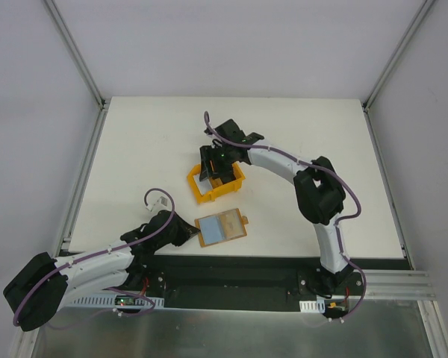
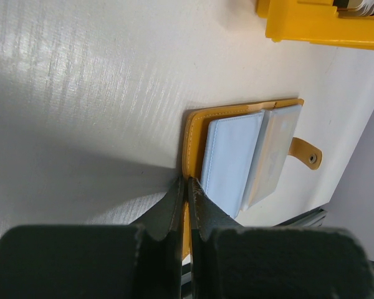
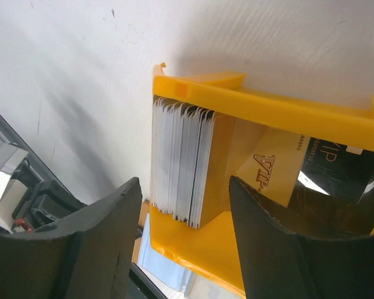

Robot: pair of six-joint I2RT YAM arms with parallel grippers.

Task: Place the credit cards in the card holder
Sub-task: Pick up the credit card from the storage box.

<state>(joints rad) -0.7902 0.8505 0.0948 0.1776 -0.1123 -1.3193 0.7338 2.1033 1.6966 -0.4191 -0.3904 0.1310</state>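
Observation:
The card holder [image 1: 222, 227] lies open on the table, orange-tan outside and pale blue pockets up, its snap tab [image 2: 306, 154] to one side. My left gripper [image 2: 187, 184] is shut on the orange edge of the card holder [image 2: 237, 149], low at its left side in the top view. A stack of credit cards [image 3: 181, 163] stands on edge inside a yellow bin [image 3: 262, 106], with a tan card marked VIP [image 3: 273, 169] leaning behind it. My right gripper [image 3: 184, 187] hangs open over the stack, one finger on each side, touching nothing.
The yellow bin [image 1: 216, 195] stands just beyond the card holder, under my right gripper [image 1: 211, 173]. A small white connector [image 1: 159, 200] on the left arm's cable sits over the table's left part. The dark front rail runs close in front of the card holder.

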